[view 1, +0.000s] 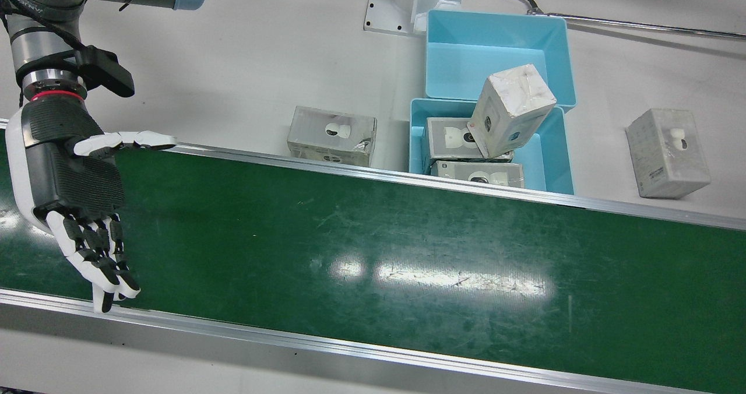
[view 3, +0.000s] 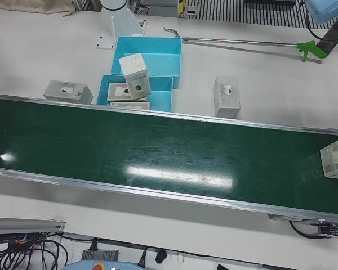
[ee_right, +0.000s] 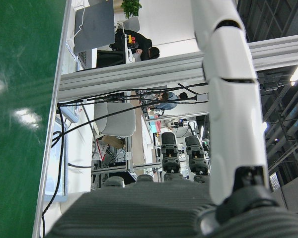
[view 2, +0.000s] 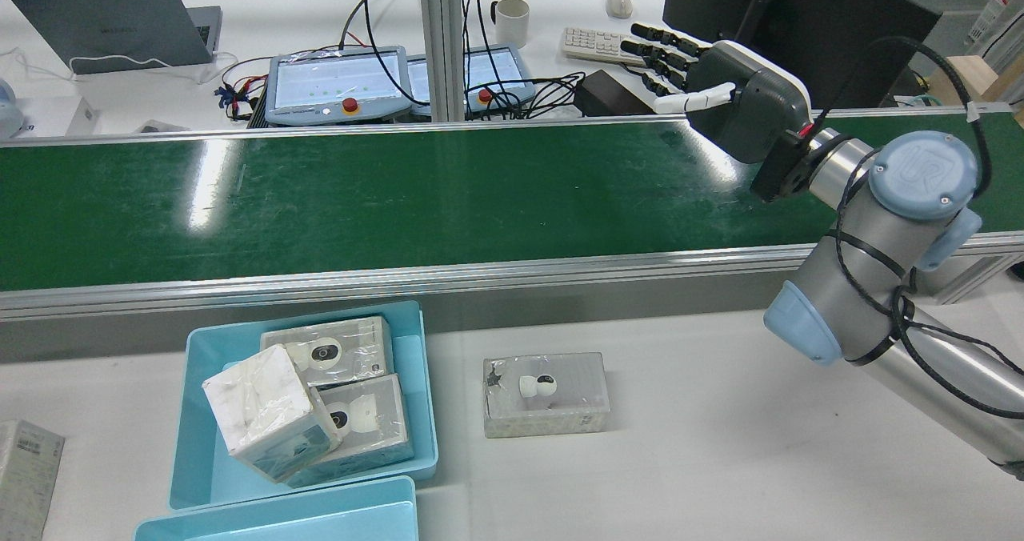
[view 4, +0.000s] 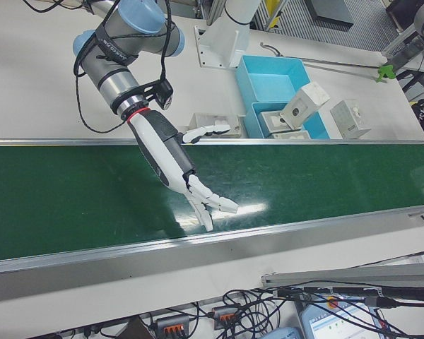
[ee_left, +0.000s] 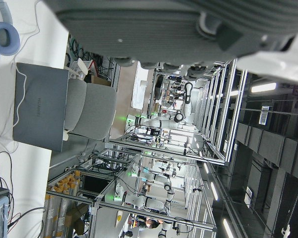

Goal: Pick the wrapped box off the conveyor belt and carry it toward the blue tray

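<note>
Front view: nearest the camera runs the conveyor belt point(view 1: 373, 254), a glossy, scuffed green band between aluminium rails. At its left end the right hand point(view 1: 73, 201) hovers over the belt, palm ribbed in dark rubber, white-and-black fingers point(view 1: 96, 254) spread and holding nothing. Beyond the far rail sit two rectangular blue trays point(view 1: 556, 143), smooth plastic; the nearer one holds two flat film-wrapped boxes with a third wrapped box point(view 1: 511, 111) tilted on top of them. One more wrapped box point(view 1: 332, 136) lies on the white table left of the trays, another point(view 1: 668, 152) to their right.

Rear view: the right hand point(view 2: 720, 93) is over the belt's far rail, fingers splayed, empty.

Left-front view: the wrapped box on the belt point(view 3: 337, 160), crinkled clear film over a white carton, sits at the belt's right edge of this view, well apart from the trays point(view 3: 158, 93).

Right-front view: the right hand point(view 4: 180, 169) hangs open above the green belt point(view 4: 71, 198).

Left hand view: only the ribbed underside of the left hand point(ee_left: 188, 25) shows; it is released and empty.

Right hand view: one straight white finger point(ee_right: 233, 99) extends beside the belt point(ee_right: 20, 99).
</note>
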